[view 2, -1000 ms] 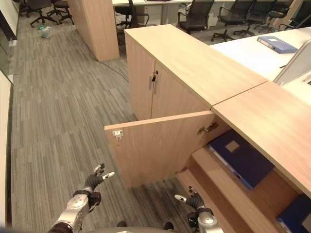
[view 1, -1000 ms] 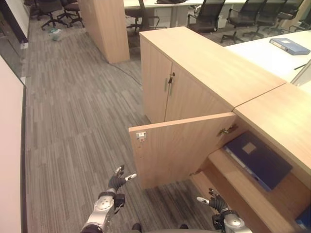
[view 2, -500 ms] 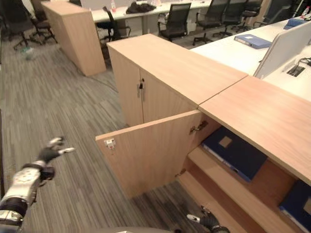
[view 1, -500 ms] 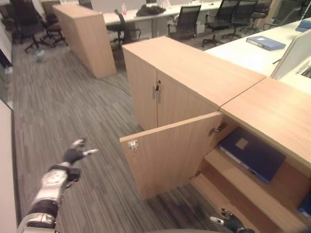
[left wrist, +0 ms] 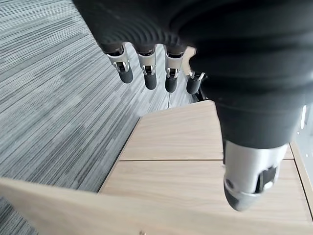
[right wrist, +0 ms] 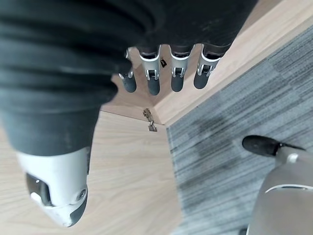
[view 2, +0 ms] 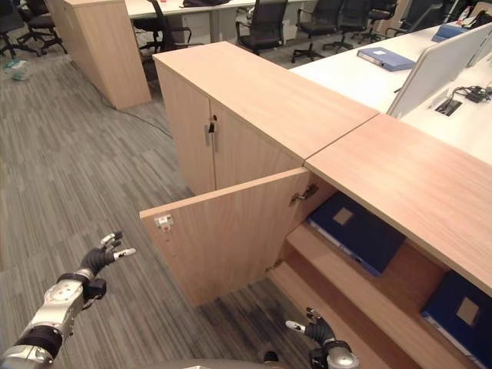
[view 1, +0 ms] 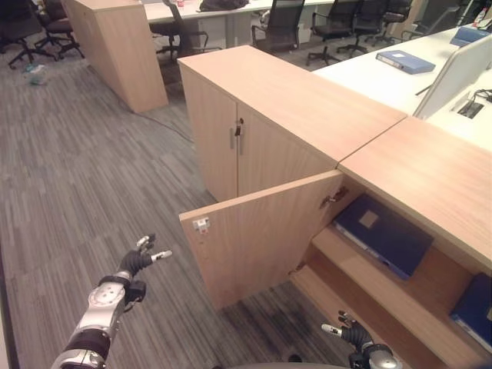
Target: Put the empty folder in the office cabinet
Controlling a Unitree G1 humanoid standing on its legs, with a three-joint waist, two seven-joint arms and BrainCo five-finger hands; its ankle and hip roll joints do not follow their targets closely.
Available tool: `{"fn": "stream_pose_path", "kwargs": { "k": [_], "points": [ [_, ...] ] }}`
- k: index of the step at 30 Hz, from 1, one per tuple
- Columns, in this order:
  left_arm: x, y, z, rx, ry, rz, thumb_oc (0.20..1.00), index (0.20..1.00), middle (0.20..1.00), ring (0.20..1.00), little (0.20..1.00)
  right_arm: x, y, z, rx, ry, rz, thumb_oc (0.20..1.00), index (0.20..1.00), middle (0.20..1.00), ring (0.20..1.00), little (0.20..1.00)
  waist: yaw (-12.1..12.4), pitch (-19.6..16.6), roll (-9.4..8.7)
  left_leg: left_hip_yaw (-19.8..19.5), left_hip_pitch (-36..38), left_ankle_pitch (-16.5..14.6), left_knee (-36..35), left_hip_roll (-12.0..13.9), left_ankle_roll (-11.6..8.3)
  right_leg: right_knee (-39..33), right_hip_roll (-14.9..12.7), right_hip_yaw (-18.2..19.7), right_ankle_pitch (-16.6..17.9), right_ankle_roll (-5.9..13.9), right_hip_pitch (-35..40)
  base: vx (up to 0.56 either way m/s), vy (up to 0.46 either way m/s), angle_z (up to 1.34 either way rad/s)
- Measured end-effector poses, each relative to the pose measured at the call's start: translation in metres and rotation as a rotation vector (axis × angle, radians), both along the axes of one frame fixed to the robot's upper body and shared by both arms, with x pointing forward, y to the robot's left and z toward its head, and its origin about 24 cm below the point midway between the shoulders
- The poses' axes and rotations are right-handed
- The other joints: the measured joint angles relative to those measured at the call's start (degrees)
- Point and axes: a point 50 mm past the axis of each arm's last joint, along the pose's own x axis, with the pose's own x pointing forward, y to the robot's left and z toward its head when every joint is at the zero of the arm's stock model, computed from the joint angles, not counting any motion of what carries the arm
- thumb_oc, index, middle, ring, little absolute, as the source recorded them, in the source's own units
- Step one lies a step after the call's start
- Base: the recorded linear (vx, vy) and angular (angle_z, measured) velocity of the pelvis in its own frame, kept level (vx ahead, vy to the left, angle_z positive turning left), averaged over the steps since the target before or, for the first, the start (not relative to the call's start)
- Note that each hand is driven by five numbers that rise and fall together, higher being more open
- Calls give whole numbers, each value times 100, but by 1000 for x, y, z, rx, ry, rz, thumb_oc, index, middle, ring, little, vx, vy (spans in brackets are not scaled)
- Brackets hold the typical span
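A dark blue folder (view 1: 382, 234) lies flat on the upper shelf inside the open wooden cabinet (view 1: 292, 100), behind the swung-out door (view 1: 261, 246). My left hand (view 1: 138, 260) hangs over the carpet to the left of the door, with straight fingers (left wrist: 146, 73) and nothing in it. Low down by the cabinet's bottom shelf, my right hand (view 1: 354, 336) is also open and empty, its fingers (right wrist: 164, 78) pointing at the wood.
A second dark blue folder (view 2: 457, 307) lies on the same upper shelf at the far right. A light blue folder (view 1: 405, 61) rests on the white desk (view 2: 346, 73) behind the cabinet. Office chairs (view 1: 288, 19) and another wooden cabinet (view 1: 115, 46) stand at the back.
The whole picture has shifted as the camera moved. My left arm swung out to the left and now sits farther from the door. The folder on the shelf stays put.
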Motion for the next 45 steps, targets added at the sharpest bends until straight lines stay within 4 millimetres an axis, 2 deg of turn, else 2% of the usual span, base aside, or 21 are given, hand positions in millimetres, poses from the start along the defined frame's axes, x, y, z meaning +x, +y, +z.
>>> {"fn": "stream_pose_path", "kwargs": {
  "k": [8,15,24,30,34,45],
  "points": [
    [-1,-4,-3,-9,6,-7,1000,1000,1000,1000,1000,1,0,0,0,0,1,1000,1000,1000,1000,1000,-2,-10,-29,-22,-3,-1,-1,3,0,-1,-25,-17,0,0,6,0,0,0],
    [1,-23,-9,-37,22,-76,1000,1000,1000,1000,1000,2,1,0,1,-2,5,1000,1000,1000,1000,1000,-16,-17,-37,-20,-4,0,0,2,1,0,-21,-15,0,0,1,0,0,0],
    [21,-45,3,-41,-27,-206,1000,1000,1000,1000,1000,0,2,0,4,4,8,1000,1000,1000,1000,1000,-41,-30,-61,2,13,0,0,2,0,1,-10,1,5,5,0,0,0,0],
    [40,-70,15,-28,-63,-329,1000,1000,1000,1000,1000,-2,5,-2,15,13,13,1000,1000,1000,1000,1000,-55,-30,-89,123,28,-2,-1,-2,2,42,-11,119,20,23,-67,-14,2,-10],
    [46,-68,20,-9,-75,-336,1000,1000,1000,1000,1000,-4,6,-3,20,23,21,1000,1000,1000,1000,1000,-159,-17,-111,186,38,-3,-1,-6,1,49,-13,149,26,31,-120,-17,13,-8],
    [49,-60,25,47,-59,-342,1000,1000,1000,1000,1000,-8,11,-5,32,39,48,1000,1000,1000,1000,1000,-188,2,-139,480,50,-19,1,-66,25,157,-36,456,100,87,-318,-26,28,-13]
  ]
}}
